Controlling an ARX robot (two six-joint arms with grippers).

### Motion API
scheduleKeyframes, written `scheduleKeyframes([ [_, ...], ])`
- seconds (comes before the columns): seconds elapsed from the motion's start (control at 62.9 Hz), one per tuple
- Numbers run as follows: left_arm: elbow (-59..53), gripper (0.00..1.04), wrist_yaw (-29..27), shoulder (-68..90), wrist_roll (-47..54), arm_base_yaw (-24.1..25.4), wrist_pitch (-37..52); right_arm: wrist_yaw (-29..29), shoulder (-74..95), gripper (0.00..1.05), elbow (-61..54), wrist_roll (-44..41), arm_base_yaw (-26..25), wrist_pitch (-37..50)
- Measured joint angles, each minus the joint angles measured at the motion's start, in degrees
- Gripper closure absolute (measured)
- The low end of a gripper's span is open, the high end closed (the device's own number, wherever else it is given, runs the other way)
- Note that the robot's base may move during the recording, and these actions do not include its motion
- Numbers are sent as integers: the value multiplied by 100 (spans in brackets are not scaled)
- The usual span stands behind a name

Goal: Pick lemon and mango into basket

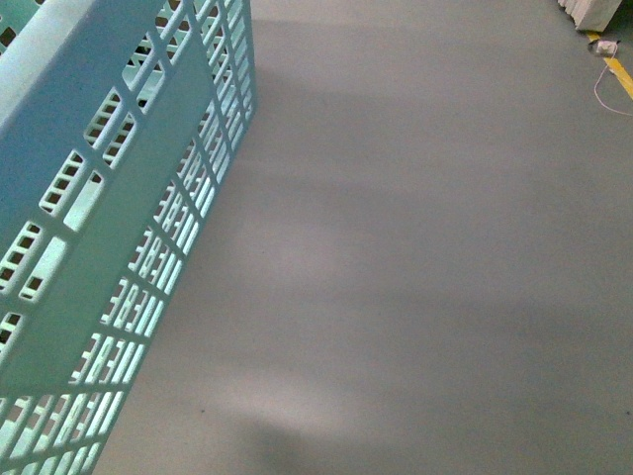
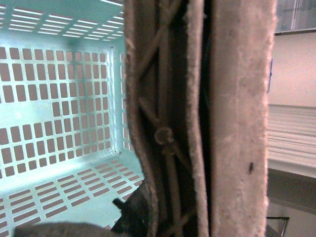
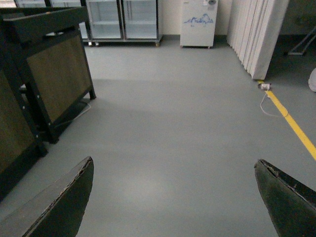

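The light teal basket [image 1: 109, 228] fills the left of the front view, tilted and held above the grey floor. In the left wrist view its slotted inside [image 2: 59, 113] holds nothing that I can see. The brown handle [image 2: 237, 123] runs very close across the middle of that view, with my left gripper [image 2: 168, 217] shut on it; only a dark finger [image 2: 129, 217] shows. My right gripper [image 3: 173, 197] is open over bare floor, nothing between its dark fingertips [image 3: 64, 202]. The lemon and the mango are out of view.
In the right wrist view a dark wooden stand [image 3: 49, 74] is at one side, with glass-door fridges [image 3: 123, 19], a white appliance [image 3: 197, 22] and a folded white partition [image 3: 256, 34] at the far wall. A yellow floor line [image 3: 291, 123] with a thin cable runs along the other side.
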Motion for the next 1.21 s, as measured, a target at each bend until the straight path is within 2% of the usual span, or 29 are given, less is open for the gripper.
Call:
scheduleKeyframes([
  [1.207, 20, 91, -2, -2, 20, 0, 0, 0, 0, 9, 0, 0, 0, 2],
])
